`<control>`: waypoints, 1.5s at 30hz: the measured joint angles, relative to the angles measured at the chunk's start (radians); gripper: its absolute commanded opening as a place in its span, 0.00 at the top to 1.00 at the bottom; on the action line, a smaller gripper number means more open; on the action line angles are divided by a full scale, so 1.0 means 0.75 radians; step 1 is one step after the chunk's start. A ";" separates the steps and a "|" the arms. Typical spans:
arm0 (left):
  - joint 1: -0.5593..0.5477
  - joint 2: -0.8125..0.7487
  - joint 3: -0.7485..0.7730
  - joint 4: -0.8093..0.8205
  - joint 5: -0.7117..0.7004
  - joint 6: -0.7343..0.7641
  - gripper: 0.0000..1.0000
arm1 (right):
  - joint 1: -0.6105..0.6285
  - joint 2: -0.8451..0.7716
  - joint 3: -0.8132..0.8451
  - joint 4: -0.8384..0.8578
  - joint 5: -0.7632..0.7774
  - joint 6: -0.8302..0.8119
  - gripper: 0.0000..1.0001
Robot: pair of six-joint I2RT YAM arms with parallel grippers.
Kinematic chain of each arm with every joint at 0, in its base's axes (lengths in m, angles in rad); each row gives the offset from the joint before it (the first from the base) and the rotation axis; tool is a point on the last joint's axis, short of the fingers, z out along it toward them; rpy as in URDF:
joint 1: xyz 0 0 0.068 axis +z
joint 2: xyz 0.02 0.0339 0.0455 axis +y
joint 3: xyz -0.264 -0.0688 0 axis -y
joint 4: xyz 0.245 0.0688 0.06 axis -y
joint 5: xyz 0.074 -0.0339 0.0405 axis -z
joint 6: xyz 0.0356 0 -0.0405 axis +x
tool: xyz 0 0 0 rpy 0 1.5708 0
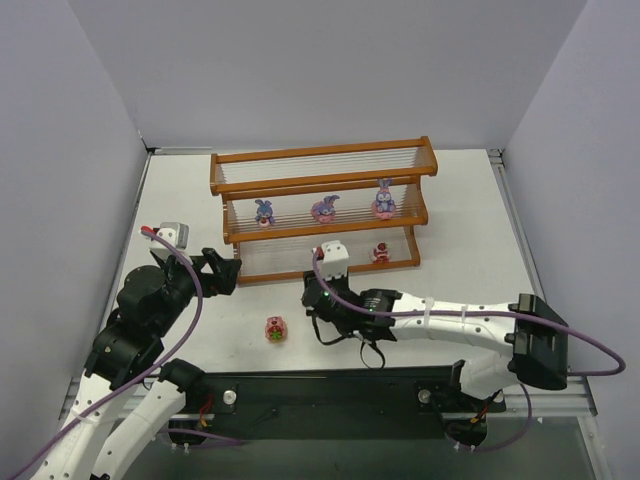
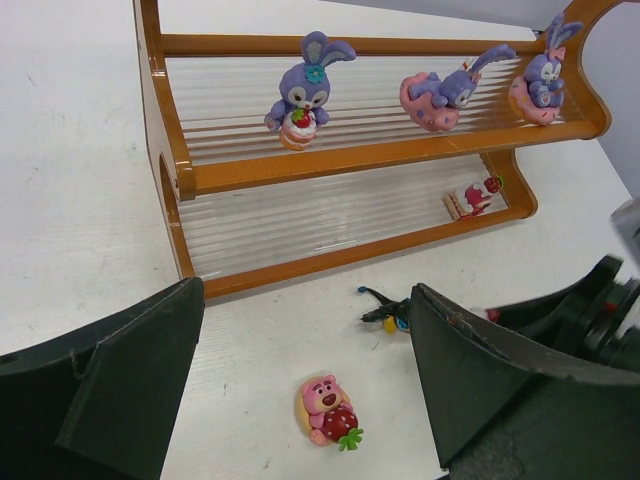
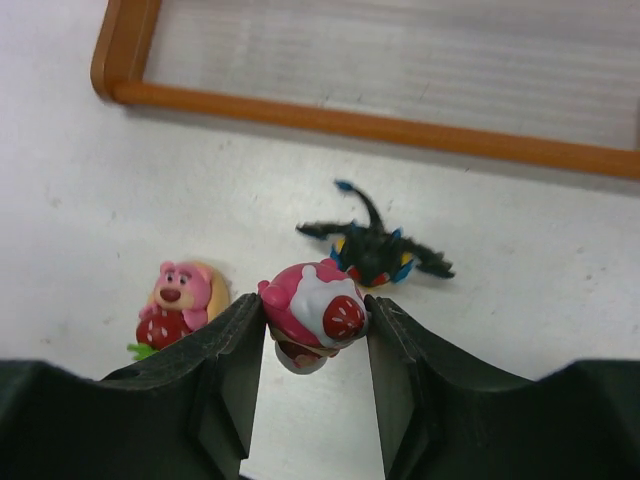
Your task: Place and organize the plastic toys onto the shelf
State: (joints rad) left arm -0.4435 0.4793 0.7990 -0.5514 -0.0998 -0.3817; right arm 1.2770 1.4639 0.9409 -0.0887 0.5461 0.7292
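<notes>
The shelf (image 1: 322, 155) stands at the back of the table. Three purple long-eared toys (image 1: 264, 212) (image 1: 325, 208) (image 1: 384, 201) sit on its middle tier, and a pink-red toy (image 1: 380, 253) sits on the lowest tier. My right gripper (image 3: 315, 310) is shut on a round pink-red toy (image 3: 318, 312), held just above the table. A black winged toy (image 3: 375, 250) lies right behind it, in front of the shelf's bottom rail (image 3: 350, 125). A pink bear toy (image 2: 327, 408) lies on the table ahead of and below my open left gripper (image 2: 308, 300), which holds nothing.
The right arm (image 1: 450, 322) reaches leftward across the table in front of the shelf. White walls enclose the table on three sides. The pink bear toy (image 1: 275, 329) lies between the two grippers, near the black base bar (image 1: 330, 385).
</notes>
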 measured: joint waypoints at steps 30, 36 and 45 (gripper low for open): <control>0.000 0.056 0.001 0.001 -0.020 -0.014 0.07 | -0.485 0.194 0.022 0.293 -0.111 -0.317 0.95; 0.000 0.071 0.003 0.000 -0.027 -0.013 0.07 | -0.503 0.283 0.025 0.362 -0.134 -0.345 0.95; 0.000 0.073 0.021 -0.015 -0.037 -0.011 0.07 | -0.508 0.331 0.031 0.461 -0.146 -0.388 0.94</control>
State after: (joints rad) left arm -0.4435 0.5343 0.8146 -0.5629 -0.1272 -0.3897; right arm 0.8963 1.7123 0.9642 0.2569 0.4366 0.4385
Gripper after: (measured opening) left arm 0.929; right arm 0.416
